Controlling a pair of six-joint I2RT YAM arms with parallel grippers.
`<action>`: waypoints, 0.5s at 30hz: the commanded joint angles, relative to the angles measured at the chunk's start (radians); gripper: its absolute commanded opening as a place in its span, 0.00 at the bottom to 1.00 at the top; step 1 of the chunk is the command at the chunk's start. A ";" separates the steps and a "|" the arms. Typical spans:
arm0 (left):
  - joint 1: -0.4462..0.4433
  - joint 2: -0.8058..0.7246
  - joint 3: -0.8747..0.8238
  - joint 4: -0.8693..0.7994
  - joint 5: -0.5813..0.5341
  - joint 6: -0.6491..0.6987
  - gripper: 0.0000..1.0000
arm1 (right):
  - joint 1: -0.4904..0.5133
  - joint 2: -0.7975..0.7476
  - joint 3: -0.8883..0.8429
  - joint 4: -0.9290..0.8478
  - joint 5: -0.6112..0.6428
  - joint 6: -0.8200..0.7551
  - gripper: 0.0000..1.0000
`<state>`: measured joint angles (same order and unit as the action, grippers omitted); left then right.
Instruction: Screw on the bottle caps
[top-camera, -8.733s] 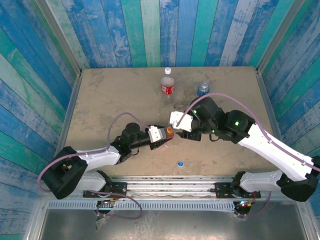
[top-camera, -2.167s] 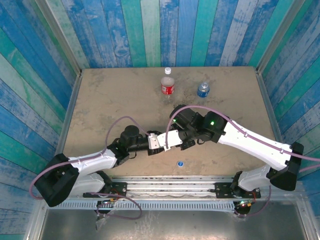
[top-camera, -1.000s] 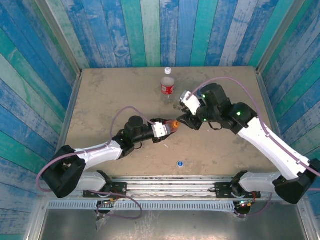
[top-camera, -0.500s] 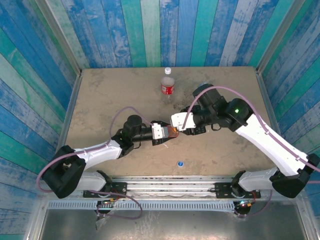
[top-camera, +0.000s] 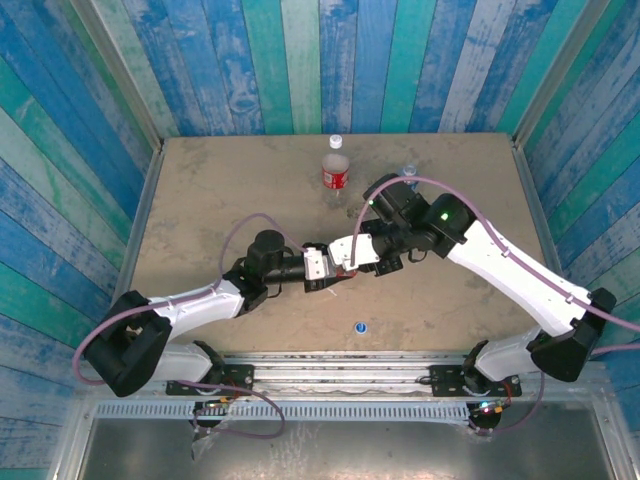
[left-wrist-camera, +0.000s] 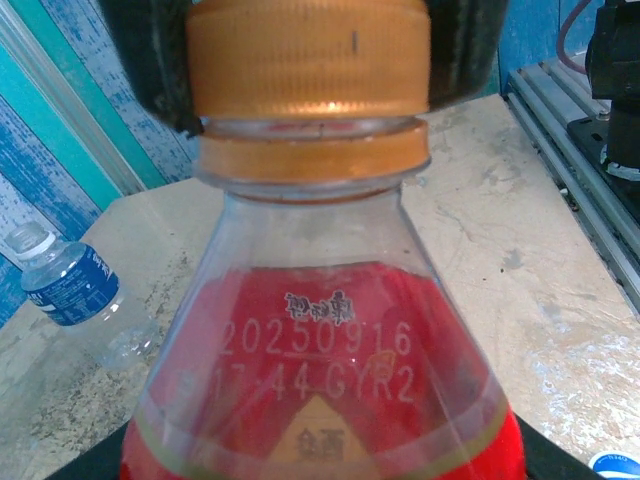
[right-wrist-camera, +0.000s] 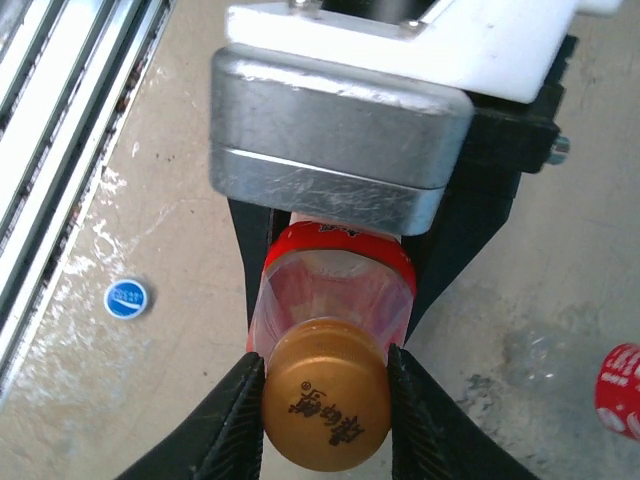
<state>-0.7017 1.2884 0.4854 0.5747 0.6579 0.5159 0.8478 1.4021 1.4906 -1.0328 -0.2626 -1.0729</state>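
Left pincer (top-camera: 322, 267) is clamped round the body of the small red-labelled plastic bottle (right-wrist-camera: 335, 285) over mid-bench (top-camera: 200, 200), neck pointing up. Right pincer (right-wrist-camera: 325, 400) is pinched onto the tiny round orange plastic cap (right-wrist-camera: 325, 395) sitting on that neck. The loose round blue plastic cap (top-camera: 360, 326) lies on the bench at 6 o'clock from them.

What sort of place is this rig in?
Probably a lab test cell, not a real home: a tan table boxed in by blue-green plank walls, with an aluminium rail along its near edge.
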 joint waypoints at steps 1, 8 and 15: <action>0.004 0.013 0.033 0.017 0.010 -0.011 0.53 | 0.007 0.006 0.016 -0.029 0.010 0.031 0.27; 0.003 0.065 0.061 0.105 -0.057 -0.019 0.53 | 0.007 0.000 -0.001 0.070 0.132 0.501 0.04; 0.004 0.121 0.106 0.171 -0.180 -0.004 0.52 | -0.004 0.011 0.006 0.188 0.195 1.533 0.01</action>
<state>-0.6907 1.3785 0.5419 0.6735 0.5365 0.4999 0.8478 1.4021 1.4887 -0.9287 -0.0647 -0.1486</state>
